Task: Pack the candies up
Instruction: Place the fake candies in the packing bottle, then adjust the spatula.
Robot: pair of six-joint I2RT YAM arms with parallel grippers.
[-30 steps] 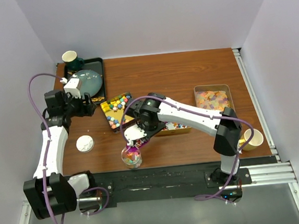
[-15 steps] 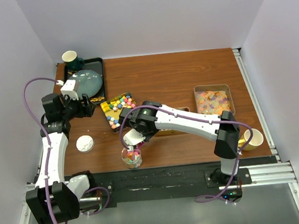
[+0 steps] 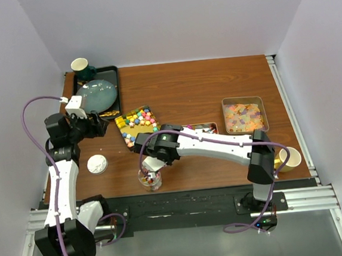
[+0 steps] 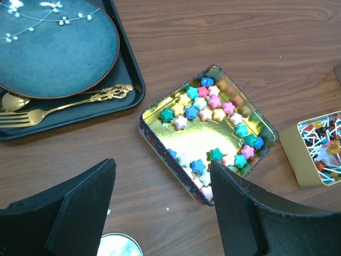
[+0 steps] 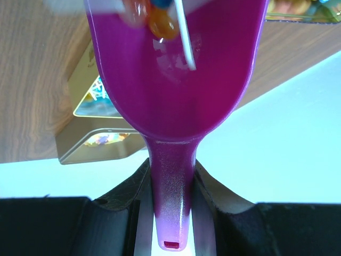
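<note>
Several sweets [image 5: 159,21] sit at the lip of the purple scoop [image 5: 176,80], which our right gripper [image 5: 170,184] clenches by the handle. Since a second ago we have tilted it over the clear cup [image 3: 150,180] at lower centre, so we judge this load is pouring in. Our left gripper [image 4: 162,170] hangs released, just left of the star-candy tin [image 4: 208,136].

right wrist view: purple scoop [image 5: 176,80] is running off the top edge, candies [image 5: 160,21] in it are blurring out. top view: right arm [image 3: 220,147] is covering a small part of the clear cup [image 3: 150,181]. left wrist view: plate [image 4: 53,48] and gold tin [image 4: 319,154] are getting clipped by the edges.
</note>
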